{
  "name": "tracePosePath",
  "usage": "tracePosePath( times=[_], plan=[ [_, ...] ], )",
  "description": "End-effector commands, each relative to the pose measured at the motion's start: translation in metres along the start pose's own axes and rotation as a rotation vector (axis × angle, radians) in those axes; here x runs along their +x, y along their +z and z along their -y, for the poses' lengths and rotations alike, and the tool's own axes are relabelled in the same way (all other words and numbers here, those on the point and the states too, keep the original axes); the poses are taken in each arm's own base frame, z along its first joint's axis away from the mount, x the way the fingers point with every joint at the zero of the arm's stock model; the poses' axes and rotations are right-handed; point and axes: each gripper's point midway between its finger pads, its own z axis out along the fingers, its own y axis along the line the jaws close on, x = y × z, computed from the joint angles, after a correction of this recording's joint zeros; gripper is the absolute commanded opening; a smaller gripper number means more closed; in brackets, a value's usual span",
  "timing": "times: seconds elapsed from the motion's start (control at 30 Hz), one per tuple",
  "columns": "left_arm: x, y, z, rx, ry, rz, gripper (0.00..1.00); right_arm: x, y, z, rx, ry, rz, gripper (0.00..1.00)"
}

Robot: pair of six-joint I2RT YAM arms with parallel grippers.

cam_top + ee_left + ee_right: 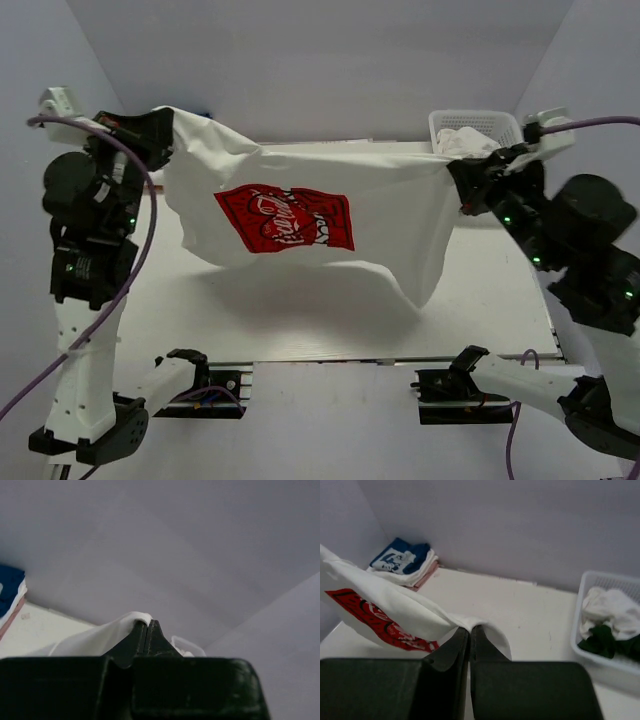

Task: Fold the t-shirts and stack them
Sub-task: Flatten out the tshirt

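A large white t-shirt (330,200) with a red square logo (285,218) hangs stretched in the air above the table between my two grippers. My left gripper (163,135) is shut on its left corner; the pinched cloth (100,637) shows at the closed jaws in the left wrist view. My right gripper (458,175) is shut on its right corner, and the pinched shirt (395,611) shows in the right wrist view. A stack of folded t-shirts (406,567), blue with white print on top of white and pink ones, lies at the table's far left corner.
A white basket (478,128) at the back right holds crumpled white and dark green clothes (610,622). Grey walls enclose the white table (300,320) on three sides.
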Motion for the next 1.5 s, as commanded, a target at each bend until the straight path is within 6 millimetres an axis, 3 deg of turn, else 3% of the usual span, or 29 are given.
tracePosePath(
  times=[0.0,0.07,0.2,0.27,0.3,0.37,0.5,0.63,0.7,0.73,0.77,0.8,0.87,0.9,0.97,1.0,1.07,1.1,1.13,1.17,1.2,1.23,1.27,1.3,1.33,1.37,1.4,1.43,1.47],
  plan=[
    [-0.041,-0.033,0.016,0.014,0.015,0.079,0.0,-0.048,-0.033,-0.014,-0.151,-0.126,0.112,0.0],
    [-0.064,-0.051,0.024,0.029,0.038,0.132,0.0,-0.079,-0.058,-0.028,-0.264,-0.147,0.193,0.0],
    [-0.123,-0.113,0.062,0.151,0.049,0.27,0.0,-0.11,-0.106,-0.048,-0.446,-0.195,0.318,0.0],
    [-0.139,-0.135,0.071,0.184,0.051,0.319,0.0,-0.124,-0.126,-0.055,-0.513,-0.214,0.387,0.0],
    [-0.152,-0.157,0.078,0.212,0.043,0.359,0.0,-0.128,-0.141,-0.056,-0.541,-0.221,0.419,0.0],
    [-0.171,-0.184,0.091,0.265,0.042,0.414,0.0,-0.134,-0.149,-0.057,-0.558,-0.233,0.452,0.0],
    [-0.187,-0.214,0.114,0.377,0.056,0.456,0.0,-0.139,-0.16,-0.054,-0.557,-0.229,0.483,0.0],
    [-0.195,-0.2,0.129,0.409,0.067,0.464,0.0,-0.14,-0.155,-0.053,-0.539,-0.24,0.496,0.0],
    [-0.189,-0.173,0.132,0.402,0.064,0.431,0.0,-0.15,-0.14,-0.036,-0.414,-0.213,0.523,0.0],
    [-0.182,-0.155,0.129,0.388,0.067,0.411,0.0,-0.132,-0.113,-0.029,-0.341,-0.208,0.46,0.0],
    [-0.171,-0.128,0.125,0.362,0.072,0.374,0.0,-0.137,-0.102,-0.016,-0.252,-0.18,0.475,0.0],
    [-0.162,-0.11,0.121,0.344,0.075,0.348,0.0,-0.117,-0.074,-0.006,-0.158,-0.179,0.401,0.0],
    [-0.136,-0.067,0.109,0.303,0.095,0.272,0.0,-0.1,-0.029,0.013,0.017,-0.184,0.329,0.0],
    [-0.108,-0.027,0.095,0.262,0.121,0.202,0.0,-0.071,-0.002,0.029,0.146,-0.204,0.251,0.0],
    [-0.075,0.015,0.069,0.182,0.138,0.138,0.0,-0.049,0.033,0.054,0.367,-0.21,0.261,0.0],
    [-0.041,0.045,0.042,0.118,0.145,0.078,0.0,-0.014,0.059,0.055,0.399,-0.28,0.19,0.0],
    [0.029,0.092,-0.016,-0.017,0.179,-0.049,0.0,0.021,0.095,0.057,0.421,-0.305,0.123,0.0],
    [0.041,0.106,-0.035,-0.067,0.184,-0.039,0.0,0.05,0.116,0.054,0.406,-0.306,0.066,0.0],
    [0.072,0.123,-0.057,-0.104,0.193,-0.093,0.0,0.079,0.135,0.068,0.436,-0.324,-0.002,0.0],
    [0.11,0.131,-0.086,-0.151,0.205,-0.162,0.0,0.085,0.146,0.07,0.432,-0.312,-0.001,0.0],
    [0.125,0.139,-0.103,-0.193,0.203,-0.173,0.0,0.099,0.156,0.082,0.447,-0.276,-0.026,0.0],
    [0.139,0.149,-0.116,-0.215,0.208,-0.178,0.03,0.139,0.183,0.098,0.457,-0.293,-0.123,0.0],
    [0.181,0.165,-0.15,-0.275,0.234,-0.252,0.06,0.154,0.193,0.104,0.459,-0.286,-0.156,0.0],
    [0.205,0.174,-0.168,-0.304,0.243,-0.295,0.12,0.184,0.209,0.123,0.48,-0.283,-0.23,0.0],
    [0.224,0.186,-0.183,-0.316,0.268,-0.32,0.23,0.218,0.235,0.116,0.387,-0.265,-0.298,0.0],
    [0.239,0.2,-0.193,-0.32,0.29,-0.335,0.48,0.228,0.244,0.136,0.402,-0.252,-0.322,0.04],
    [0.299,0.212,-0.231,-0.353,0.309,-0.467,0.63,0.272,0.259,0.139,0.373,-0.264,-0.453,0.41],
    [0.322,0.219,-0.244,-0.373,0.312,-0.532,0.74,0.264,0.279,0.131,0.322,-0.236,-0.446,0.55],
    [0.319,0.233,-0.237,-0.384,0.312,-0.571,0.86,0.337,0.284,0.147,0.342,-0.24,-0.638,0.67]
  ],
)
